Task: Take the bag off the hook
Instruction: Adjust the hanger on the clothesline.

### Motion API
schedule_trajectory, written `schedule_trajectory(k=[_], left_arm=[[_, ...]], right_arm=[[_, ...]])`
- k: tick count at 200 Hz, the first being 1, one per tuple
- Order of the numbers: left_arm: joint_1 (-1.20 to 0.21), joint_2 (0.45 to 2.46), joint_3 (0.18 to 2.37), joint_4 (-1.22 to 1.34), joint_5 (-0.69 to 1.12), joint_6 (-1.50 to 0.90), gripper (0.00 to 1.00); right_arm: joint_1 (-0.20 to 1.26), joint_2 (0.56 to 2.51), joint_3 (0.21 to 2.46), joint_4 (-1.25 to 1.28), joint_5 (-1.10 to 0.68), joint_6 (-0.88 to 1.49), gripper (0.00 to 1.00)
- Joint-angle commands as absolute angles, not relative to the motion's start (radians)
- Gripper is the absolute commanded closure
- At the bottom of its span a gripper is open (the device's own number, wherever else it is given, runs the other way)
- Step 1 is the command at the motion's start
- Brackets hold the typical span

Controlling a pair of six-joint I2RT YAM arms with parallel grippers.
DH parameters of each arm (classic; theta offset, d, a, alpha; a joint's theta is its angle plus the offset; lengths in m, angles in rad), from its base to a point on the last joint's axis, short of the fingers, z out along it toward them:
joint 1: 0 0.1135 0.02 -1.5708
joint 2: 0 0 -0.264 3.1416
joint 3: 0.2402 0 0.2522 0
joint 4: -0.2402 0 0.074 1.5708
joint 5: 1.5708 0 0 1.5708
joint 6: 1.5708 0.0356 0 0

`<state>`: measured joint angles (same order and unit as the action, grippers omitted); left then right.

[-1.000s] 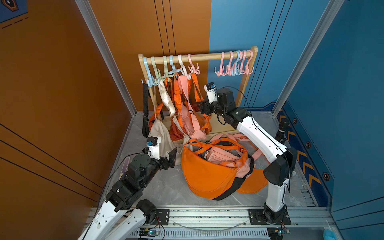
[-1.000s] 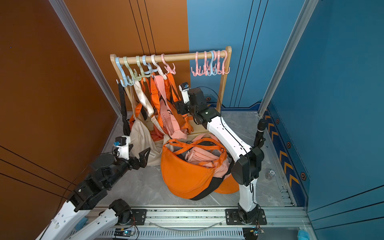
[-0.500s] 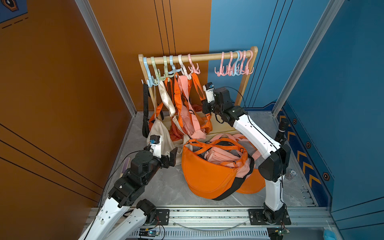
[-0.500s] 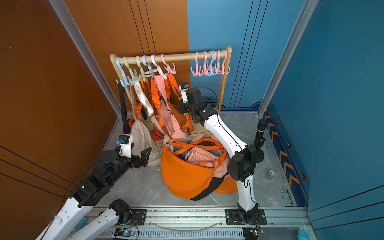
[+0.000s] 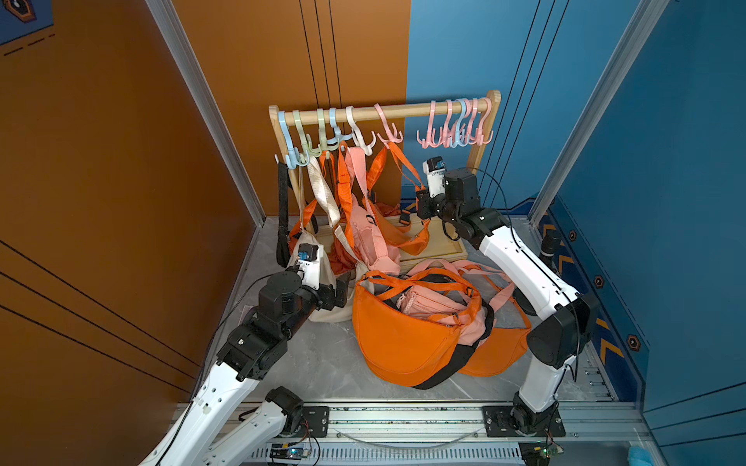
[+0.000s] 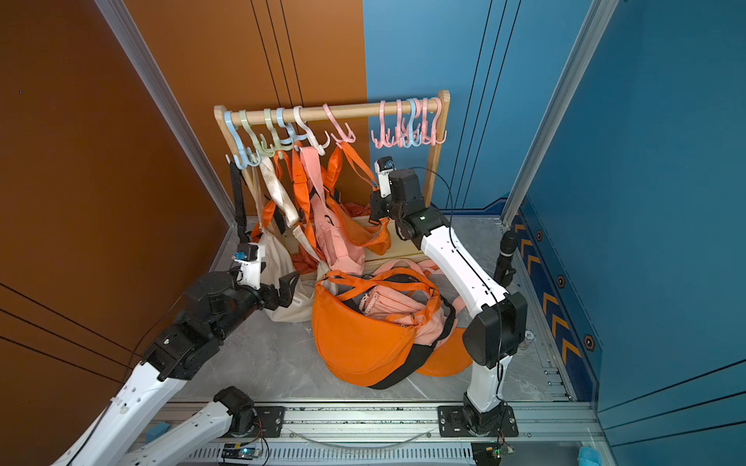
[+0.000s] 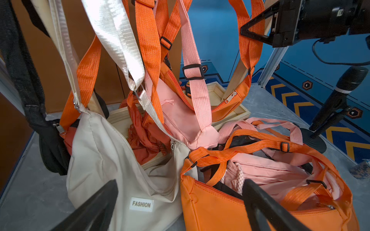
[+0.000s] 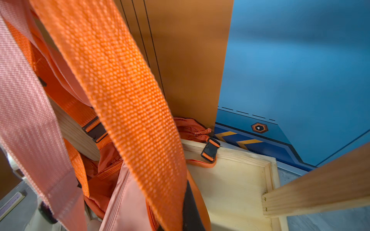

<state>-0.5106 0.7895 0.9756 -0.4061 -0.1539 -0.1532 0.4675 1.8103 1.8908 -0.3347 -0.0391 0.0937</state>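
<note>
The orange bag (image 5: 407, 238) is soft woven cloth, light and limp. It will likely sag and swing rather than hold a shape, so the webbing is the place to take it, not the slumped body. Its orange strap (image 5: 405, 165) is flat and coarse-woven, which should give good bite, though a thin band could slide through a pinch if pulled sideways. The strap loops over a pink hook (image 5: 386, 131) on the wooden rail (image 5: 407, 107), and the bag's body droops onto the rack's wooden base (image 5: 440, 250).

The right hand (image 5: 422, 203) is closed together on that strap, below the hook and just above the bag's body. In the right wrist view the webbing crosses the left part of the picture, close against the camera. As I judge it, the loop has to rise over the hook's upturned tip before it comes away, or it may snag and tug the rack.

The left hand (image 7: 180, 181) sits low over the counter (image 5: 319, 363), jaws wide apart and holding nothing. It is near a cream bag (image 7: 112, 160) and well apart from the orange strap.
</note>
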Motion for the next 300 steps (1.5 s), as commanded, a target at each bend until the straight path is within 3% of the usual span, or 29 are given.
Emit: schedule_trajectory(k=[1,138,300], left_arm=[[-0.496,0.852,1.069,-0.345,-0.112,-0.119,0.02],[-0.494,1.183,1.389,-0.280,-0.018,-0.061,0.02],[-0.504,1.656,1.819,-0.233,0.120,0.029,0.02]], right_arm=[[0.433,1.762,1.855,-0.311,-0.069,0.111,1.00],[0.201,1.620,1.680,-0.220,-0.212,0.199,1.00],[0.144,1.594,1.673,-0.190,-0.320,0.321,1.00]])
